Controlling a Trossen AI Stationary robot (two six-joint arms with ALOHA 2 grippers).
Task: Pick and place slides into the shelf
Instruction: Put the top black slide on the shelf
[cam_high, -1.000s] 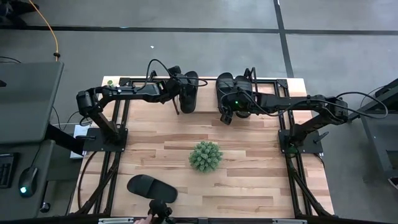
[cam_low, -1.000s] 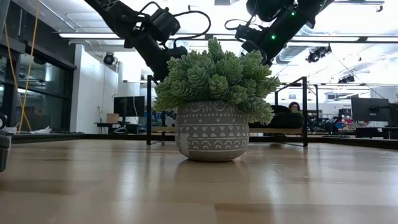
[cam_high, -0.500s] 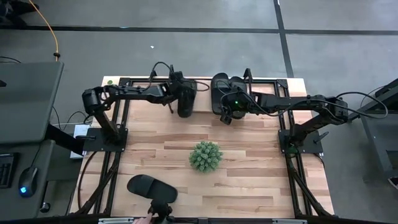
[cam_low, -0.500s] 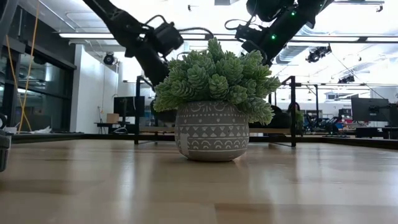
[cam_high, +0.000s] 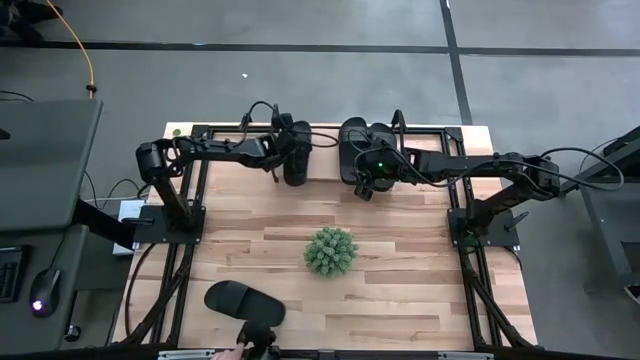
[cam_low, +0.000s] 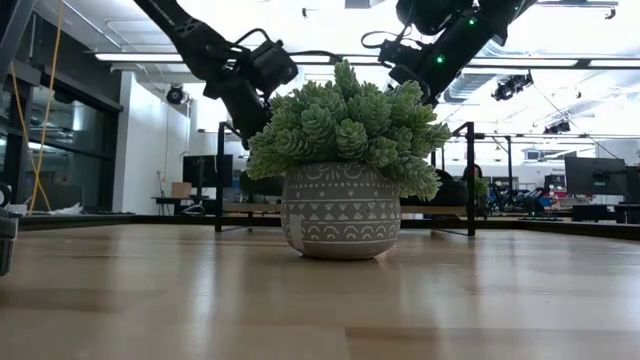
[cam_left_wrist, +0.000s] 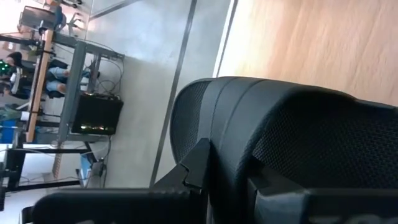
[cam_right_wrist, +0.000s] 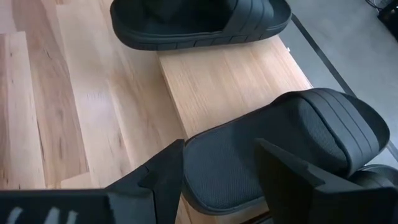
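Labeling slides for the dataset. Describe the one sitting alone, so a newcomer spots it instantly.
On the wooden table in the high view, go to the near edge, opposite the shelf, left of the round green plant. The lone slide lies flat there, far from both arms; the other slides cluster along the far edge.

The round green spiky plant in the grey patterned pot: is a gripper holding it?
No. The round green spiky plant stands alone mid-table, away from both arms.

From my seat, the left gripper (cam_high: 291, 168) sits at the shelf's (cam_right_wrist: 230, 81) left end, clamped on one slide (cam_high: 296, 160) — two more slides (cam_high: 365, 140) lie right of it on the shelf, under the right gripper (cam_high: 366, 180). The plant (cam_high: 331, 250) is nearer me, the fourth slide (cam_high: 244, 300) nearest.
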